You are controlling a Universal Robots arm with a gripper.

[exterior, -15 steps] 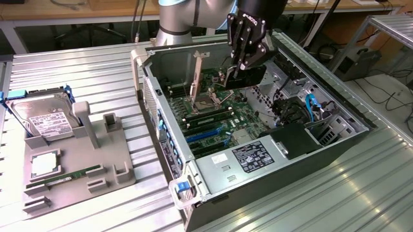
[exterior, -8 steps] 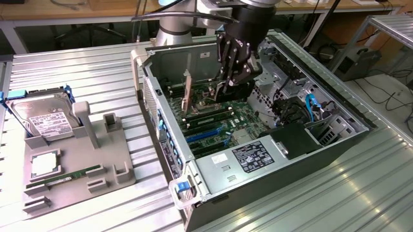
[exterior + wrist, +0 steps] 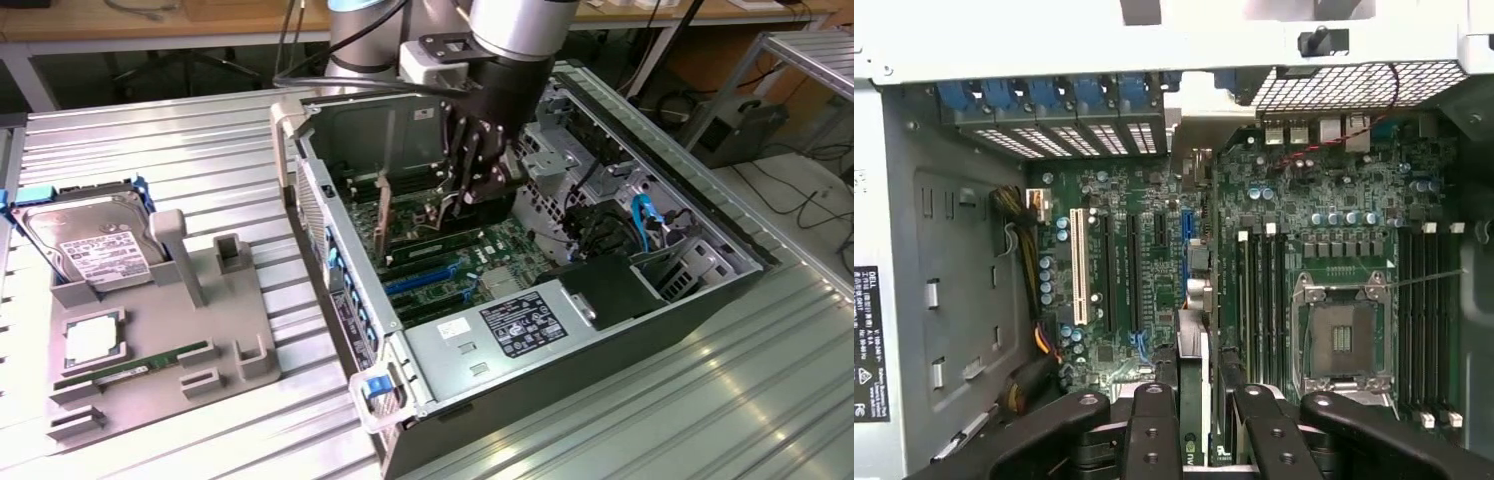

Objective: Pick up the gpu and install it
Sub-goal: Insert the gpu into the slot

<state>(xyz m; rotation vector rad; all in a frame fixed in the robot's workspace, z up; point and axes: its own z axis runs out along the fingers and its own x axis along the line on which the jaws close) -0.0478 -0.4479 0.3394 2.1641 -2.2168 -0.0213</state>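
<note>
The exterior view shows the gripper (image 3: pixel 475 182) deep in the open case (image 3: pixel 467 405). The wrist view shows its fingers (image 3: pixel 1152 430) pinching the gpu (image 3: pixel 1192 345) edge-on over the motherboard (image 3: pixel 1354 210).

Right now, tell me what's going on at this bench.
The robot arm's gripper is down inside the open computer case, closed on the gpu. It holds the card edge-on just above the motherboard, near the expansion slots, and the card does not look seated yet. On the grey tray at the exterior view's left, the hard drive and the RAM stick sit in their holders.
</note>
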